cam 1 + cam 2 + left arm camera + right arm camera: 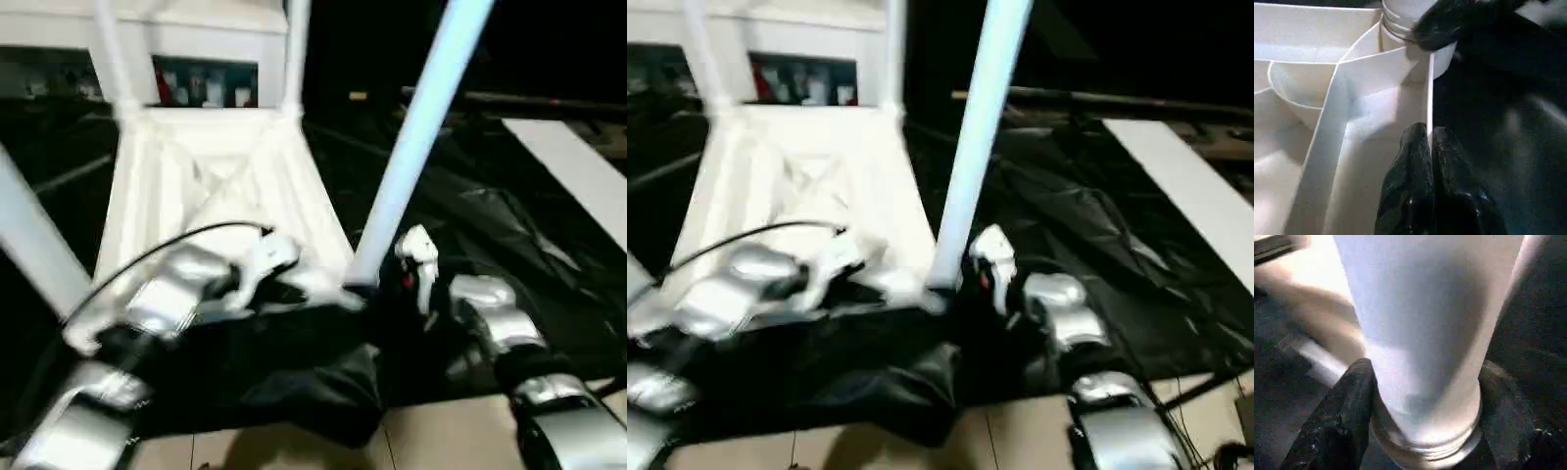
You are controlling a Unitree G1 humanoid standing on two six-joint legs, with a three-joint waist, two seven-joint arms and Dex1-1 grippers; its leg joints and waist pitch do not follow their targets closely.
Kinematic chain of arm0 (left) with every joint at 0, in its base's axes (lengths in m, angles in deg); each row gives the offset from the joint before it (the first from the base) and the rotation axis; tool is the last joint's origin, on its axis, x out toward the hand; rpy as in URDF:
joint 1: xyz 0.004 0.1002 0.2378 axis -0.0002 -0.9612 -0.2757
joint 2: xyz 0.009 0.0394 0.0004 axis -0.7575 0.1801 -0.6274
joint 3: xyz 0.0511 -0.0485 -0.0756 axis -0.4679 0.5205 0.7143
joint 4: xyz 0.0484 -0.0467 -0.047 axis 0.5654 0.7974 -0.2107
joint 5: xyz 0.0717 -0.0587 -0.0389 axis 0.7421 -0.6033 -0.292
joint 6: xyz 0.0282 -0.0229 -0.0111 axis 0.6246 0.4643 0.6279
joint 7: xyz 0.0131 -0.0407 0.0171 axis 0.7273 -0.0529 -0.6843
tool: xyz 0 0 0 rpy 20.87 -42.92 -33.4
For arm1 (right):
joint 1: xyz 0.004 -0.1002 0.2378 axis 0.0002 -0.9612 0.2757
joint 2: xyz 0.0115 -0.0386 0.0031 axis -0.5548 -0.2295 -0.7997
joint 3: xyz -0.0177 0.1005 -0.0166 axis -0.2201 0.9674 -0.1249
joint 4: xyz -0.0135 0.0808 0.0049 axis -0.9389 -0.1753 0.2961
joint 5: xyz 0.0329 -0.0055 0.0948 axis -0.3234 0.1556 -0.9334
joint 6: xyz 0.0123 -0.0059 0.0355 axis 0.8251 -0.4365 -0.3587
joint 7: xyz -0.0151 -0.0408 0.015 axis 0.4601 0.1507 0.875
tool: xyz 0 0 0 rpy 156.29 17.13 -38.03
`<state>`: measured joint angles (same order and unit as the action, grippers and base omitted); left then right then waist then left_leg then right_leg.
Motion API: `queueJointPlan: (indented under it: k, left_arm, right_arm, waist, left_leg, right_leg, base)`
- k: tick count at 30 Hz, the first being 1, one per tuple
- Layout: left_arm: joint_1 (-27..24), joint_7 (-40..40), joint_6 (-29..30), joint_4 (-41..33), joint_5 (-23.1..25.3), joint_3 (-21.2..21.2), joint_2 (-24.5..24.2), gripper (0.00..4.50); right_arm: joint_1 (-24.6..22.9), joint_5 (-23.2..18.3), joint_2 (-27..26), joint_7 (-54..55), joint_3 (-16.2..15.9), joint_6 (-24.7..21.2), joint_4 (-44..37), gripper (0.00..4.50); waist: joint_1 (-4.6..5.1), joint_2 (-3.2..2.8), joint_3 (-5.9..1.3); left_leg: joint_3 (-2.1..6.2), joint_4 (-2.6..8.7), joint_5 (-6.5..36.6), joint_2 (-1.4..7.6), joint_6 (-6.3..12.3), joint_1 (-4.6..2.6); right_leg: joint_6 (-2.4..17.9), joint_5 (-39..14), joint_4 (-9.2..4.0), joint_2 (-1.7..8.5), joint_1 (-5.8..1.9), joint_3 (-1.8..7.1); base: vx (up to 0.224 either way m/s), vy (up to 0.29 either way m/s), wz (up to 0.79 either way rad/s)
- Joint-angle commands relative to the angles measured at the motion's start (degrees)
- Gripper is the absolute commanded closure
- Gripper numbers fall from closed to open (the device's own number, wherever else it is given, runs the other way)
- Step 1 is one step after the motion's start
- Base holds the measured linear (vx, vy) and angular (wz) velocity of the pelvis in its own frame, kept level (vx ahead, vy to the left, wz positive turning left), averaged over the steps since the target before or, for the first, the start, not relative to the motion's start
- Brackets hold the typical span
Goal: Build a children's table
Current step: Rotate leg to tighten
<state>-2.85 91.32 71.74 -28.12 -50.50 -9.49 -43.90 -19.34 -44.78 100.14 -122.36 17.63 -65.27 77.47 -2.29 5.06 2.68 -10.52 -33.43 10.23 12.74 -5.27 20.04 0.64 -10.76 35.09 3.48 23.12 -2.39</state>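
Observation:
The children's table top (216,186) lies upside down on a black sheet, ribbed underside up. One white leg (416,137) rises tilted from the near right corner socket (1400,19). My right gripper (1425,431) is closed around that leg's base, with a black finger (1347,421) pressed on each side. My left gripper (1428,134) is shut on the thin near rim wall (1430,93) of the top, close to that corner. Three other legs stand in the remaining corners: far left (113,49), far right (297,49) and near left (34,240).
A flat white board (578,166) lies at the right on the crumpled black sheet (490,225). Tan floor (441,431) runs along the near edge. A black cable (147,255) arcs over my left forearm. White furniture (206,29) stands behind the table.

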Motion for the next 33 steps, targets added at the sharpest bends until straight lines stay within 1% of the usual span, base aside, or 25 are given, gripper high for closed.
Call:
queueJointPlan:
  k: [1, 2, 4, 5, 6, 9, 11, 12, 14, 15, 17, 19, 20, 21, 22, 23, 24, 25, 26, 27, 28, 29, 30, 32, 33]
  left_arm:
    - [-0.3, -7.2, 1.5, 4.4, -0.2, 2.0, 2.6, 4.50]
    - [0.5, -9.8, 2.1, 5.7, -0.2, 2.5, 4.3, 4.50]
    - [1.4, -11.9, 2.9, 6.9, 0.0, 2.5, 6.2, 4.50]
    - [1.8, -12.9, 3.4, 7.6, 0.1, 2.5, 7.3, 4.50]
    - [2.4, -14.3, 3.2, 8.5, 0.4, 2.3, 8.3, 4.50]
    - [3.1, -15.2, 2.6, 10.0, 1.7, 1.4, 9.2, 4.50]
    - [3.6, -15.1, 2.1, 11.0, 2.7, 1.0, 9.0, 4.50]
    - [3.6, -15.1, 2.1, 11.1, 2.8, 0.9, 8.9, 4.50]
    - [4.0, -14.7, 1.4, 11.9, 3.2, 0.8, 8.0, 4.50]
    - [4.0, -14.7, 1.4, 11.9, 3.2, 0.8, 8.0, 4.50]
    - [3.7, -12.7, 0.8, 11.3, 3.5, 0.2, 6.5, 4.50]
    - [3.0, -9.7, 1.1, 9.9, 3.4, -0.6, 5.0, 4.50]
    - [2.9, -9.3, 1.3, 9.6, 3.3, -0.6, 4.8, 4.50]
    - [1.9, -6.3, 2.0, 7.6, 2.6, -0.9, 3.6, 4.50]
    - [0.9, -3.1, 1.9, 5.6, 1.9, -1.5, 2.2, 4.50]
    - [0.9, -3.1, 1.9, 5.6, 1.9, -1.5, 2.2, 4.50]
    - [-1.4, 4.4, 0.2, 1.1, 0.8, -3.0, -1.5, 4.50]
    - [-1.4, 4.4, 0.2, 1.1, 0.8, -3.0, -1.5, 4.50]
    - [-2.3, 8.2, -1.9, -0.5, 0.2, -3.9, -3.0, 4.50]
    - [-2.8, 10.5, -3.4, -1.4, -0.2, -4.4, -3.9, 4.50]
    - [-3.3, 12.7, -4.0, -2.8, -0.4, -5.0, -5.4, 4.50]
    - [-4.0, 15.1, -4.6, -4.2, -1.0, -5.7, -6.9, 4.50]
    - [-4.0, 15.1, -4.6, -4.2, -1.0, -5.7, -6.9, 4.50]
    - [-4.8, 18.0, -3.7, -6.9, -2.3, -6.1, -9.0, 4.50]
    - [-5.0, 18.7, -3.3, -7.8, -2.7, -6.1, -9.6, 4.50]
  right_arm:
    - [0.6, 1.0, -0.8, 7.8, 1.1, -1.7, 2.6, 1.81]
    - [1.3, 1.4, -1.8, 12.6, 1.5, -2.3, 3.7, 1.81]
    - [2.3, 1.8, -3.4, 16.8, 1.6, -2.8, 4.7, 1.81]
    - [2.8, 2.1, -4.3, 19.0, 1.6, -3.0, 5.3, 1.81]
    - [3.4, 2.8, -5.4, 21.0, 1.2, -2.8, 5.7, 1.81]
    - [4.2, 3.7, -7.5, 21.3, 0.2, -1.5, 5.8, 1.81]
    - [4.2, 2.7, -8.9, 17.4, 0.5, 1.1, 4.9, 1.81]
    - [4.1, 2.6, -9.0, 16.9, 0.5, 1.4, 4.7, 1.25]
    - [3.8, 1.7, -9.1, 13.8, 1.0, 3.6, 3.5, 1.11]
    - [3.8, 1.7, -9.1, 13.8, 1.0, 3.6, 3.5, 1.04]
    - [3.6, 1.0, -7.7, 11.1, 1.1, 4.5, 2.1, 0.66]
    - [3.4, 0.5, -6.1, 7.8, 0.8, 4.0, 0.7, 0.62]
    - [3.3, 0.4, -5.8, 7.2, 0.7, 3.9, 0.4, 0.62]
    - [2.6, 0.0, -4.0, 2.7, -0.1, 2.8, -1.1, 0.62]
    - [1.7, -0.2, -2.0, -2.0, -1.2, 2.0, -2.9, 0.62]
    - [1.7, -0.2, -2.0, -2.0, -1.2, 2.0, -2.9, 0.62]
    - [-0.5, 0.7, 2.3, -10.6, -3.9, 2.0, -5.8, 0.62]
    - [-0.5, 0.7, 2.3, -10.6, -3.9, 2.0, -5.8, 0.62]
    - [-1.3, 1.3, 3.7, -12.9, -4.7, 2.6, -6.5, 0.62]
    - [-1.6, 1.7, 4.5, -14.1, -5.1, 3.0, -6.6, 0.62]
    - [-2.1, 2.1, 5.3, -15.2, -5.6, 3.3, -6.9, 0.62]
    - [-2.5, 2.6, 5.9, -16.6, -5.8, 4.0, -7.2, 0.62]
    - [-2.5, 2.6, 5.9, -16.6, -5.8, 4.0, -7.2, 0.62]
    - [-3.3, 2.7, 6.6, -19.5, -6.3, 4.0, -8.2, 0.62]
    - [-3.5, 2.5, 6.7, -20.5, -6.4, 3.7, -8.7, 0.62]
  waist:
    - [0.09, -0.23, -2.86]
    - [0.19, -0.77, -2.87]
    - [0.55, -0.62, -2.90]
    - [0.53, -0.60, -3.02]
    - [0.47, -0.96, -3.10]
    - [0.44, -0.75, -3.24]
    - [0.32, -0.74, -3.32]
    - [0.35, -0.69, -3.29]
    - [0.21, -0.57, -3.21]
    - [0.16, -0.71, -3.22]
    - [0.38, -0.55, -3.14]
    - [0.54, -0.64, -3.09]
    - [0.60, -0.66, -3.04]
    - [0.62, -0.61, -3.02]
    - [0.79, -0.94, -3.22]
    - [0.64, -0.74, -3.21]
    - [0.63, -0.79, -3.23]
    - [0.33, -0.83, -3.27]
    - [0.48, -0.80, -3.35]
    - [0.34, -0.98, -3.39]
    - [0.32, -0.91, -3.45]
    - [0.20, -0.91, -3.65]
    - [0.14, -1.04, -3.64]
    - [-0.22, -1.21, -3.62]
    - [-0.24, -1.14, -3.53]
  left_leg:
    - [0.25, 3.78, 17.2, 0.32, -1.14, -0.48]
    - [0.36, 3.91, 17.1, 0.34, -1.15, -0.38]
    - [0.28, 3.93, 17.2, 0.26, -1.03, -0.12]
    - [0.26, 3.82, 17.5, 0.25, -0.90, -0.32]
    - [0.33, 3.86, 17.3, 0.28, -0.65, -0.26]
    - [0.10, 3.78, 15.8, 0.19, 0.09, -0.10]
    - [0.00, 3.72, 14.9, 0.16, 0.95, 0.07]
    - [-0.02, 3.73, 14.8, 0.13, 1.17, 0.18]
    - [-0.04, 3.77, 15.0, 0.18, 1.42, 0.13]
    - [0.01, 3.79, 15.2, 0.22, 1.46, 0.11]
    - [0.28, 4.04, 15.5, 0.24, 1.42, 0.50]
    - [0.25, 4.02, 15.8, 0.35, 1.42, 0.41]
    - [0.32, 4.12, 16.1, 0.36, 1.44, 0.53]
    - [0.42, 4.18, 15.8, 0.43, 1.53, 0.57]
    - [0.34, 4.03, 15.2, 0.48, 1.79, 0.56]
    - [0.31, 3.99, 14.7, 0.54, 1.98, 0.36]
    - [0.10, 3.81, 13.8, 0.52, 2.58, 0.36]
    - [0.27, 3.88, 13.3, 0.75, 2.84, 0.39]
    - [0.05, 3.74, 12.0, 0.64, 3.50, 0.53]
    - [-0.04, 3.70, 11.5, 0.73, 3.63, 0.33]
    - [-0.16, 3.64, 10.6, 0.74, 3.73, 0.27]
    - [-0.18, 3.58, 9.2, 0.64, 3.83, 0.35]
    - [-0.31, 3.55, 8.0, 0.78, 4.14, 0.14]
    - [-0.31, 3.58, 7.8, 0.87, 4.25, -0.03]
    - [-0.34, 3.71, 7.9, 0.99, 4.26, 0.03]
  right_leg:
    - [8.1, -25.1, -5.49, 3.75, -1.58, 1.87]
    - [8.1, -24.7, -5.38, 3.71, -1.66, 1.90]
    - [7.9, -23.5, -5.41, 3.42, -1.68, 1.83]
    - [8.0, -23.0, -5.37, 3.47, -1.56, 1.83]
    - [8.4, -21.7, -5.23, 3.48, -1.67, 1.86]
    - [9.0, -18.1, -5.03, 3.33, -1.81, 1.98]
    - [9.4, -16.6, -4.93, 3.44, -2.03, 2.00]
    - [9.4, -16.7, -4.96, 3.40, -2.08, 1.98]
    - [9.3, -17.9, -5.13, 3.51, -2.03, 1.89]
    - [9.2, -18.3, -5.16, 3.62, -2.03, 1.88]
    - [8.6, -20.1, -5.18, 3.56, -2.30, 1.68]
    - [8.7, -20.7, -5.31, 3.63, -2.09, 1.74]
    - [8.5, -21.3, -5.38, 3.65, -2.20, 1.71]
    - [8.4, -21.4, -5.38, 3.67, -2.51, 1.64]
    - [9.0, -20.0, -5.21, 3.74, -2.28, 1.78]
    - [9.4, -18.9, -5.29, 3.65, -2.43, 1.73]
    - [10.4, -16.6, -5.10, 3.57, -2.33, 1.88]
    - [10.8, -15.5, -4.92, 3.85, -2.59, 1.87]
    - [11.7, -13.1, -4.64, 3.56, -2.60, 1.92]
    - [12.2, -11.8, -4.54, 3.57, -2.44, 1.95]
    - [13.3, -9.6, -4.21, 3.49, -2.41, 1.95]
    - [14.0, -7.0, -3.77, 3.46, -2.68, 1.96]
    - [14.8, -4.3, -3.49, 3.38, -2.52, 1.98]
    - [15.7, -2.7, -3.18, 3.32, -2.53, 1.90]
    - [15.6, -2.8, -3.21, 3.36, -2.58, 1.93]
  base:
    - [0.000, 0.000, 0.00]
    - [0.000, 0.000, 0.00]
    - [0.000, 0.000, 0.00]
    - [0.000, 0.000, 0.00]
    - [0.000, 0.000, 0.00]
    - [0.000, 0.000, 0.00]
    - [0.000, 0.000, 0.00]
    - [0.000, 0.000, 0.00]
    - [0.000, 0.000, 0.00]
    - [0.000, 0.000, 0.00]
    - [0.000, 0.000, 0.00]
    - [0.000, 0.000, 0.00]
    - [0.000, 0.000, 0.00]
    - [0.000, 0.000, 0.00]
    - [0.000, 0.000, 0.00]
    - [0.000, 0.000, 0.00]
    - [0.000, 0.000, 0.00]
    - [0.000, 0.000, 0.00]
    - [0.000, 0.000, 0.00]
    - [0.000, 0.000, 0.00]
    - [0.000, 0.000, 0.00]
    - [0.000, 0.000, 0.00]
    - [0.000, 0.000, 0.00]
    - [0.000, 0.000, 0.00]
    - [0.000, 0.000, 0.00]
